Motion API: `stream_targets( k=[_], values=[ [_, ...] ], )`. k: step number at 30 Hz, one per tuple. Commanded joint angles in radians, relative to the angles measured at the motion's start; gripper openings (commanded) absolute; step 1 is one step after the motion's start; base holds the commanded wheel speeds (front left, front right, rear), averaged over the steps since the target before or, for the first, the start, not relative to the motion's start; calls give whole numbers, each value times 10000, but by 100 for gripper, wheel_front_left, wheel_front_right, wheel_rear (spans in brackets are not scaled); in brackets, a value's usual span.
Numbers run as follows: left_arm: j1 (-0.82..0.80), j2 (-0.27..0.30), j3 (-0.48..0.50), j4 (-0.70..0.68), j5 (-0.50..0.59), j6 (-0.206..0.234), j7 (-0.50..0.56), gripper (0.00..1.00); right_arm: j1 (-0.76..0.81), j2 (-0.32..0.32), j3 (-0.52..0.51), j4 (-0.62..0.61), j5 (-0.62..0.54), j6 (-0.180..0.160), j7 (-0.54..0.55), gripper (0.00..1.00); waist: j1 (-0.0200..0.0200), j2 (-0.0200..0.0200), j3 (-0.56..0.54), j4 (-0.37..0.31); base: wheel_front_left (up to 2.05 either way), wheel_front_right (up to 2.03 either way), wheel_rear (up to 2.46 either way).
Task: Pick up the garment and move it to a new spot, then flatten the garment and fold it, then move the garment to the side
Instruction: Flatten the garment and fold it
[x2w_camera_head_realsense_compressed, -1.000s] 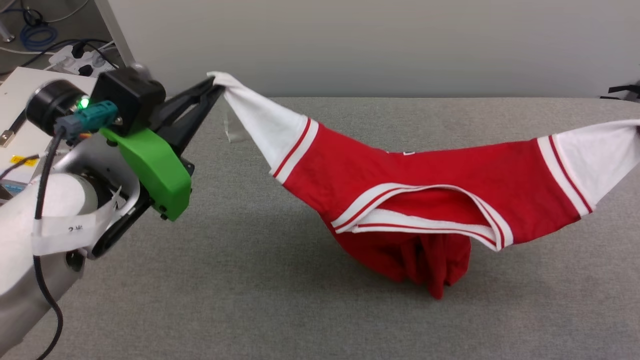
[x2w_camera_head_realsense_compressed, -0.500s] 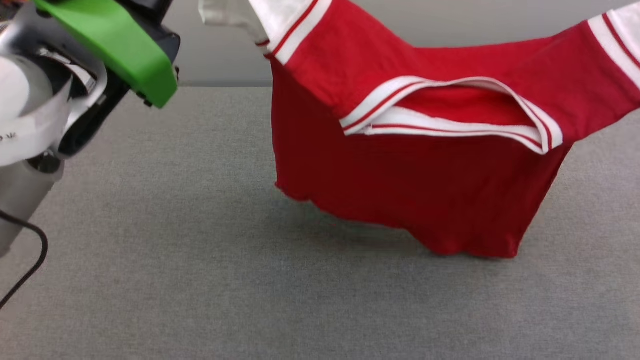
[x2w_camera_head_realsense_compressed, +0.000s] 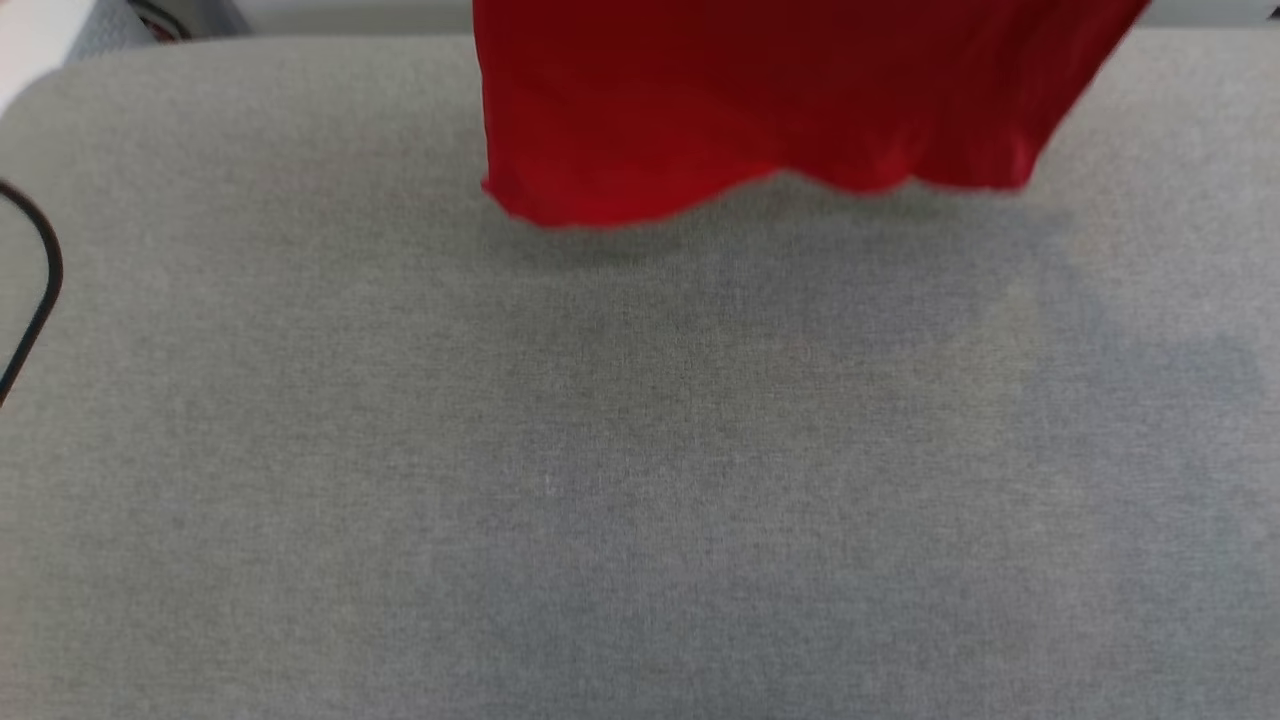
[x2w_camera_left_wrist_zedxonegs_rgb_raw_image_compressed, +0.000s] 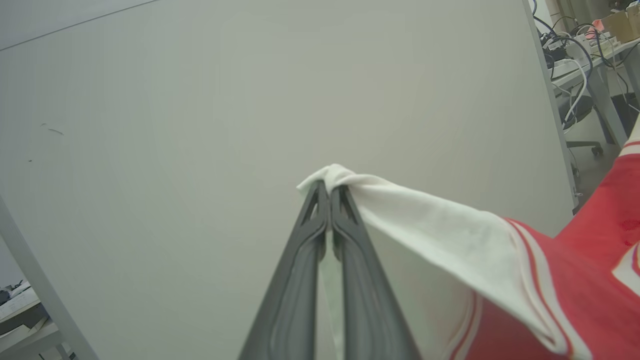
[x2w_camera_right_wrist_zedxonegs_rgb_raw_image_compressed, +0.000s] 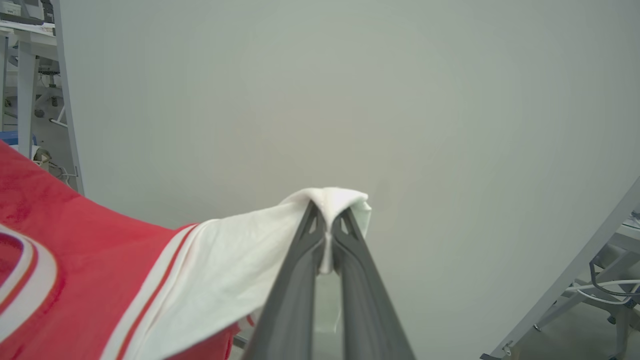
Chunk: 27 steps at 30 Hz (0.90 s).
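L hand (x2w_camera_left_wrist_zedxonegs_rgb_raw_image_compressed: 327, 186) clamped tight on the tip of one white sleeve of the garment (x2w_camera_left_wrist_zedxonegs_rgb_raw_image_compressed: 505, 280), fingers nearly meeting, cloth bunched over the tips. R hand (x2w_camera_right_wrist_zedxonegs_rgb_raw_image_compressed: 327, 212) same w/ the other white sleeve, fabric squeezed betw. its tips. Garment hangs strung betw. the two. In head view its red body (x2w_camera_head_realsense_compressed: 760, 100) hangs over the far part of the grey tabletop (x2w_camera_head_realsense_compressed: 640, 470), shadow just under the hem; touching or not, can't tell. Black cable (x2w_camera_head_realsense_compressed: 45, 290) at the tabletop's left edge. Pale grey wall panel (x2w_camera_left_wrist_zedxonegs_rgb_raw_image_compressed: 200, 100) behind; desks (x2w_camera_left_wrist_zedxonegs_rgb_raw_image_compressed: 582, 65) w/ cables beyond.
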Motion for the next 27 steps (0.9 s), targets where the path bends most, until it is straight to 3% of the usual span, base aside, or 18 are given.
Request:
stream_targets(
  k=[1, 7, 13, 20, 27],
  values=[
    [-397, -145, 50, 280, 187, -63, -182, 0, -503, 154, 125, 312, -140, -6, -176, 0, -1, 0, 1080, -70, 0, 0, 0],
    [-1619, -716, 154, 1906, 509, -187, -944, 0, -2480, 782, 919, 2117, -545, -6, -836, 0, -1, 0, 1855, -55, 0, 0, 0],
    [-1899, -1006, 49, 3303, 623, -366, -1605, 0, -3323, 1358, 1616, 3454, -671, -6, -1627, 0, -1, 0, 2113, -74, 0, 0, 0],
    [-1055, -1007, -249, 4030, 648, -561, -2286, 0, -2839, 1662, 2598, 4152, -235, -6, -2446, 0, -1, 0, 1817, -162, 0, 0, 0],
    [1169, -793, -299, 3529, 461, -449, -2657, 0, -1251, 1557, 3593, 4217, 419, -6, -3286, 0, -1, 0, 1073, -180, 0, 0, 0]
  ],
)
